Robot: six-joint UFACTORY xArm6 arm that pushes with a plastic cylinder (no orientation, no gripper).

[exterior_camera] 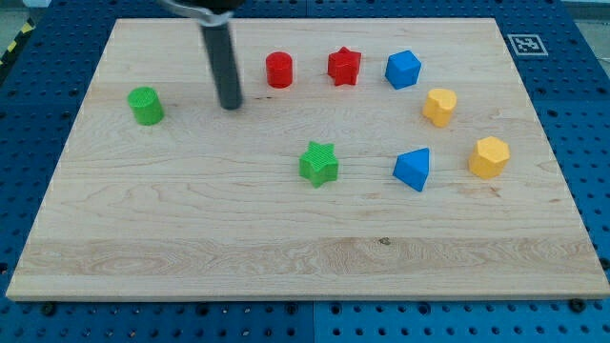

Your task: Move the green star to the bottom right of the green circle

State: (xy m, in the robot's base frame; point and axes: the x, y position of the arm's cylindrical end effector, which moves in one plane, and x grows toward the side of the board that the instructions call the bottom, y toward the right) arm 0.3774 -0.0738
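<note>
one camera view only, set high beyond the bottom edge of the wooden board point(305, 238), looking down at a slant toward its top edge. the whole board fits, ringed by blue pegboard table point(591, 114).

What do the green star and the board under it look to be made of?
The green star looks like matte plastic, possibly 3D-printed: fine ridges show on its faces. The board looks like pale, smooth wood: grain lines and plank seams run across it. My tip rests apart from the star.
</note>
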